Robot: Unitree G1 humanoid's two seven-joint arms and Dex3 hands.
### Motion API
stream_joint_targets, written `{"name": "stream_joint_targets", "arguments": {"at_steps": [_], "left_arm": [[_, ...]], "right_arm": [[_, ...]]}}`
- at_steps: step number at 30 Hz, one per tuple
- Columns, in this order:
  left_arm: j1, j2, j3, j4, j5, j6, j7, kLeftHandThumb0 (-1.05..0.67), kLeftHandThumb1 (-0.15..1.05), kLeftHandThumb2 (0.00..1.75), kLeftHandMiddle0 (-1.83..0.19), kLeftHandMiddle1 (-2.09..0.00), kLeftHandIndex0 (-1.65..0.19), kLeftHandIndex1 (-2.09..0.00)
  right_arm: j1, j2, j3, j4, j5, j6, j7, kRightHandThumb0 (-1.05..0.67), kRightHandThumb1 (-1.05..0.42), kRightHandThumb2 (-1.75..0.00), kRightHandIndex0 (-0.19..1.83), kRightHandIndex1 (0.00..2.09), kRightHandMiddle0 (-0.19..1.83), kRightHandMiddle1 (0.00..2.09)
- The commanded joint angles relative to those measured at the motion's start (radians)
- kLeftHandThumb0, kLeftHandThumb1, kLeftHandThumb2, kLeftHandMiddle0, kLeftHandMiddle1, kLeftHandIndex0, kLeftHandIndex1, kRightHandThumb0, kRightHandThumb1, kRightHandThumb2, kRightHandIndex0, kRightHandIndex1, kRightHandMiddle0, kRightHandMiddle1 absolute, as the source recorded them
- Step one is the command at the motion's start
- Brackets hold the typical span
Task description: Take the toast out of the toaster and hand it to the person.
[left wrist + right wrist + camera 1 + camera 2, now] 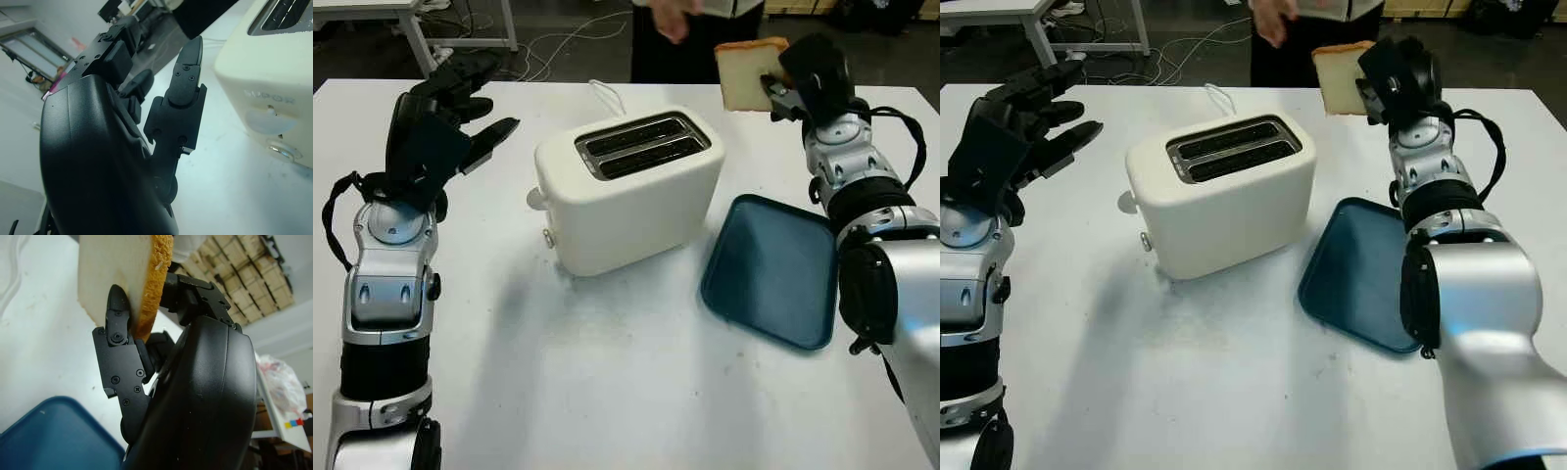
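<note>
My right hand [781, 83] is raised over the table's far right, shut on a slice of toast [747, 72] that it holds upright; the toast [124, 271] is pinched between its fingers [116, 316]. A person stands at the far edge, one hand [671, 20] just left of the toast and not touching it. The cream toaster [626, 186] sits mid-table with both slots showing dark. My left hand [445, 122] is open, held up to the left of the toaster.
A dark blue tray [771, 269] lies on the white table to the right of the toaster, under my right forearm. A white cable [607, 95] runs from behind the toaster. The toaster's side knob [281, 149] faces my left hand.
</note>
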Motion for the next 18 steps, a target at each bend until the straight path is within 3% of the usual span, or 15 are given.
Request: {"name": "stream_joint_targets", "arguments": {"at_steps": [1, 9, 18], "left_arm": [[0.006, -0.002, 0.003, -0.01, 0.002, 0.003, 0.008, -0.28, 0.92, 0.09, -0.25, -0.7, -0.54, 0.0], [0.005, 0.001, -0.001, -0.01, 0.006, 0.002, 0.007, -0.27, 0.92, 0.1, -0.25, -0.7, -0.54, 0.0], [0.006, -0.003, 0.002, -0.008, 0.002, -0.003, 0.008, -0.27, 0.92, 0.09, -0.25, -0.7, -0.54, 0.0]], "right_arm": [[0.014, 0.004, 0.005, 0.009, -0.001, 0.021, 0.006, -0.15, -0.92, -0.4, 0.58, 1.75, 0.25, 1.75], [0.037, 0.014, -0.001, 0.013, 0.008, 0.041, 0.012, -0.14, -0.92, -0.41, 0.5, 1.75, 0.15, 1.74], [0.043, 0.019, 0.004, 0.008, 0.006, 0.038, 0.024, -0.15, -0.92, -0.41, 0.53, 1.75, 0.2, 1.75]]}}
